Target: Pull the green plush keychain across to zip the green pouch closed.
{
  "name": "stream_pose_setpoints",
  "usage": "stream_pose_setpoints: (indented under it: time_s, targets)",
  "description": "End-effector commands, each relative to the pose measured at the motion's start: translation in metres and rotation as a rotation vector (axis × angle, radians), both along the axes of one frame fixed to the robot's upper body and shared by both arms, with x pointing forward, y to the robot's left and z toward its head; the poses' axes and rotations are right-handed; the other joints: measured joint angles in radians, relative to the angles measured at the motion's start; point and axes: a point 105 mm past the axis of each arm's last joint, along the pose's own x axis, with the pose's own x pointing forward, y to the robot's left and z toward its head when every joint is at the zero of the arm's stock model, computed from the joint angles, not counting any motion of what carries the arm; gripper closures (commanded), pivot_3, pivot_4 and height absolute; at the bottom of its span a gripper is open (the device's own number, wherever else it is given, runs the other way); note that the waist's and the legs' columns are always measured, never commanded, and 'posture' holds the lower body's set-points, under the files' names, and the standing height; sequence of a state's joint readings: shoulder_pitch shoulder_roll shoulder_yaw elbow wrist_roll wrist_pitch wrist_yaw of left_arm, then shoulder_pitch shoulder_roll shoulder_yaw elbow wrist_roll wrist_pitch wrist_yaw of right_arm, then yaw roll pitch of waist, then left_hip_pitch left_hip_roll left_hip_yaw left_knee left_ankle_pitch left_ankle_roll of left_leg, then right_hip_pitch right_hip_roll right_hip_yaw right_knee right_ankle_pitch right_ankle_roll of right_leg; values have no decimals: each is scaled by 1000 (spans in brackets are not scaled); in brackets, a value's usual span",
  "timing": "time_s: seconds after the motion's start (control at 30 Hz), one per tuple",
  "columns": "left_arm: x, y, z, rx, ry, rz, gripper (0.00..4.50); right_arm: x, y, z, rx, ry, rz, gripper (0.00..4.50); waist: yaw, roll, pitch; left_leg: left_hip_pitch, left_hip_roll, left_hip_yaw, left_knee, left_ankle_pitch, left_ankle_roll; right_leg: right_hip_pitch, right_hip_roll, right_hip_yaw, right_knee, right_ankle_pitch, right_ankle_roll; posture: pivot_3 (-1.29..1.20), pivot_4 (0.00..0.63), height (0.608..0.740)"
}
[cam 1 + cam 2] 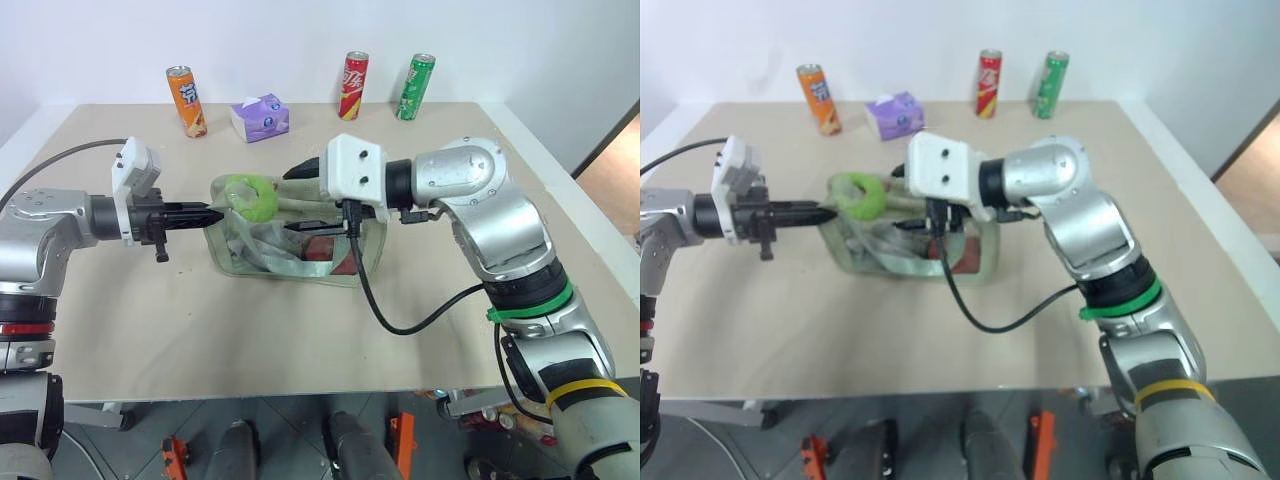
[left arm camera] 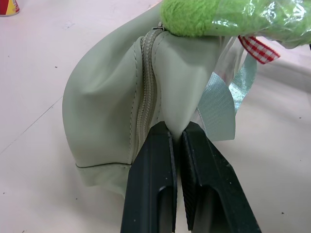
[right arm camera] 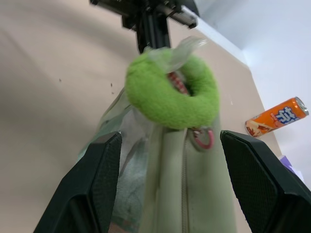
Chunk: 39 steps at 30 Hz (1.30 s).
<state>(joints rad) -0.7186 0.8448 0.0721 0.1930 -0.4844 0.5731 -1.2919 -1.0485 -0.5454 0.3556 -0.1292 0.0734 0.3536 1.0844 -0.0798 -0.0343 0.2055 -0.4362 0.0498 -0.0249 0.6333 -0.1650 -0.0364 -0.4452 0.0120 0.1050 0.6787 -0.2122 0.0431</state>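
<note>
The pale green pouch [image 1: 290, 255] stands on the table's middle, its zipper [image 2: 146, 87] running along the top. The lime-green plush keychain [image 1: 250, 197] sits at the pouch's top left end, hanging from a pink ring [image 3: 203, 138]. My left gripper [image 1: 215, 213] is shut on a pinch of the pouch's end fabric [image 2: 176, 132], just below the keychain. From the right, my right gripper [image 1: 293, 200] reaches over the pouch top, open. Its black fingers [image 3: 92, 184] straddle the pouch with the keychain [image 3: 170, 94] just ahead of them, untouched.
Along the table's far edge stand an orange can [image 1: 187, 101], a purple tissue box [image 1: 260, 117], a red can [image 1: 354, 85] and a green can [image 1: 415, 87]. A black cable [image 1: 400, 325] loops from my right wrist over the table. The front edge [image 1: 300, 392] is near.
</note>
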Motion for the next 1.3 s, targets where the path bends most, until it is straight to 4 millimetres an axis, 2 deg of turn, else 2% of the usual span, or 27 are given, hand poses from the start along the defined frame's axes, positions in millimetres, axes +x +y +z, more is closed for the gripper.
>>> stream_pose_setpoints:
  time_s: [0.03, 0.43, 0.8, 0.9, 1.1, 1.13, 1.3]
  targets:
    - [-1, 0, 9, -11, -36, 1, 4500, -2, 11, 15, -8, -130, 15, 1163, 0, 0, 0, 0, 0, 0, 0, 0, 0, 0, 0, 0, 0, 0, 0, 0, 150, 740]
    - [-1, 1, 10, -14, -40, 7, 4500, 3, 28, 25, 20, -175, 38, 1163, 1, 0, 0, 0, 0, -1, 0, 0, 0, 0, 0, -1, 0, 0, 0, 0, 150, 740]
    - [-1, 1, 11, -25, -41, 15, 4500, 3, 39, 29, 69, -120, 78, 1163, 1, 0, 0, -1, 0, -2, 0, 0, 0, 0, 0, -2, 0, 0, -1, 0, 150, 740]
    - [-1, 1, 11, -26, -41, 15, 4500, 3, 41, 30, 82, -113, 89, 2023, 0, 0, 0, -1, 0, -2, 0, 0, 0, 0, 0, -2, 0, 0, -1, 0, 150, 740]
    - [0, 1, 11, -28, -40, 15, 4500, 3, 40, 27, 88, -87, 105, 4040, 0, 0, 0, -1, 0, -3, -1, 0, 0, 0, 0, -3, 0, 0, 0, 0, 150, 740]
    - [0, 1, 11, -28, -40, 15, 4500, 2, 40, 27, 88, -83, 109, 4490, 0, 0, 0, -1, 0, -3, -1, 0, 0, 0, 0, -3, 0, 0, 0, 0, 150, 740]
    - [1, 0, 11, -26, -40, 12, 4500, 3, 35, 28, 94, -76, 104, 4490, 1, 0, 0, -1, 0, -3, -1, 0, 0, 0, 0, -3, 0, 0, 0, 0, 150, 740]
